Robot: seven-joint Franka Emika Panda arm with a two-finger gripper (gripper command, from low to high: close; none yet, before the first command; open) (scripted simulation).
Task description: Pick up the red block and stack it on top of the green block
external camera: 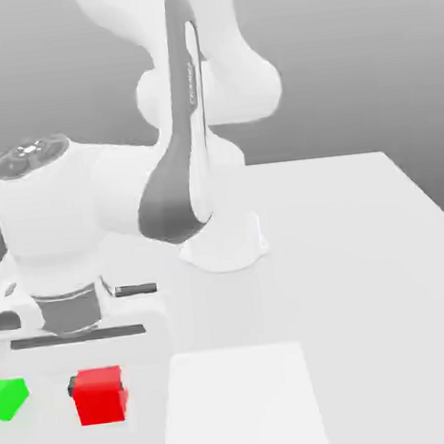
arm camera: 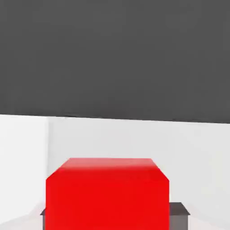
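Observation:
The red block sits low at the exterior view's left, right under my hand. My gripper reaches down over it and is shut on it; a dark fingertip shows against the block's side. In the hand view the red block is very close, with a grey finger pad pressed against each side. The green block lies on the table a short way off, toward the exterior view's left, apart from the red one. I cannot tell whether the red block rests on the table or is lifted.
The arm's white base stands at the middle of the white table. A lighter square patch lies on the table beside the red block, toward the exterior view's right. The table's edge runs along the right.

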